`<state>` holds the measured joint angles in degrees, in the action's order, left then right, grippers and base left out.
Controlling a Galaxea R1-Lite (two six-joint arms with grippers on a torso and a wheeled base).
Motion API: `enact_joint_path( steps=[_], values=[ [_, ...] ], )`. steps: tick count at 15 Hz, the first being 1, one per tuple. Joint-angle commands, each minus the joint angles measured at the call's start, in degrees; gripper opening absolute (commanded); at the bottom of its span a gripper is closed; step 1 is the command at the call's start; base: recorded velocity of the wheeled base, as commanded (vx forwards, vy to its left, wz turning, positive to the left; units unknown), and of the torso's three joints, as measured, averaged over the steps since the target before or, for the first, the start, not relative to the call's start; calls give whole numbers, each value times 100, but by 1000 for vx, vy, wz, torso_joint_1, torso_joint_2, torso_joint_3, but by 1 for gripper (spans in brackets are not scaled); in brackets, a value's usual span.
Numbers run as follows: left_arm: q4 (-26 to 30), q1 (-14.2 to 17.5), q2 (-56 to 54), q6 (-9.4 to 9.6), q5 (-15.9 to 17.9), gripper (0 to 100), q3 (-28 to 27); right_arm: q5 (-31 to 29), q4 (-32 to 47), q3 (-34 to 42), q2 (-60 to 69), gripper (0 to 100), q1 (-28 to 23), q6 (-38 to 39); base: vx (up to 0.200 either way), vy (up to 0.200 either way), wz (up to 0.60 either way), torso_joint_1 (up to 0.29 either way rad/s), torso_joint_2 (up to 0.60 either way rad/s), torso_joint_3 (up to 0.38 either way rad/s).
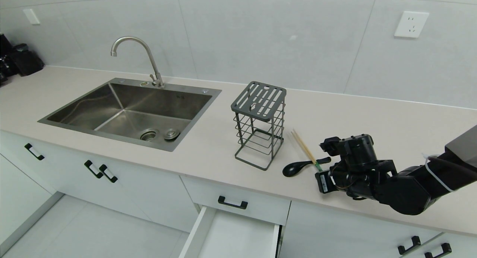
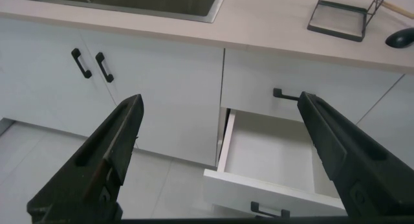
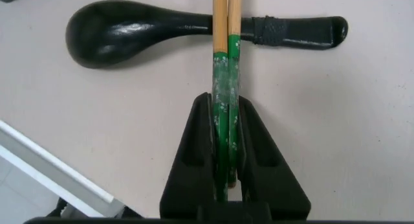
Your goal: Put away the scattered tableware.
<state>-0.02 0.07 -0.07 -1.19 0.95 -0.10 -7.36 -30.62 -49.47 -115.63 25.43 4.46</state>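
Wooden chopsticks point(image 3: 220, 62) in right gripper point(image 3: 224, 120), across black spoon point(image 3: 123, 31)

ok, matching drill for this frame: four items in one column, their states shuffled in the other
1. chopsticks
2. spoon
3. rack
4. drawer

A. pulled open under the counter
B. standing upright beside the sink
C. clamped in the right hand
D. lying flat on the counter

Pairs: 1-C, 2-D, 3-B, 4-A
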Motion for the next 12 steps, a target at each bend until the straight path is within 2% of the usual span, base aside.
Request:
enact_joint_path(
  steps=[1,6,12],
  values=[
    [-6,1,7,-4,-7,100,1,-37,-5,7,137,0,-117,2,0,0,0,0,0,0],
    [2,1,7,-4,-7,100,1,-266,-5,227,761,0,-231,-59,0,0,0,0,0,0],
    [-6,1,7,-4,2,100,1,-169,-348,1229,2062,0,67,-622,0,0,0,0,0,0]
  ],
)
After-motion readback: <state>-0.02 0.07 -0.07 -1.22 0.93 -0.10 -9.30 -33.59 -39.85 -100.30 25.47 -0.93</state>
